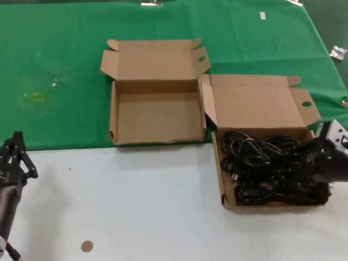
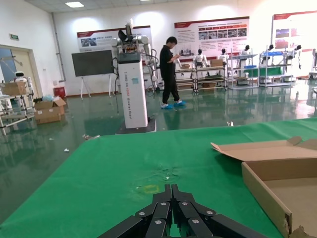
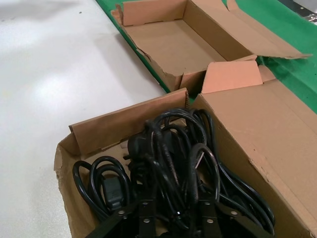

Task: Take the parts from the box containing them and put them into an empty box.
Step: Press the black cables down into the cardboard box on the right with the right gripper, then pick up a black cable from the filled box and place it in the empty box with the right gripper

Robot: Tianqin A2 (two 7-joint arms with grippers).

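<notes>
Already the right gripper (image 3: 173, 218) sits low in the full box (image 1: 220, 179), its jaws spread around the tangled cords (image 3: 173, 158) directly between and ahead of them, gripping nothing yet, while the empty box (image 1: 115, 117) lies beyond, across the cords.

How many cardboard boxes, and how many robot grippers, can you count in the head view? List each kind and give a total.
Cardboard boxes: 2 (empty box; cord box)
Grippers: 2 (left gripper; right gripper)
Total: 4
</notes>
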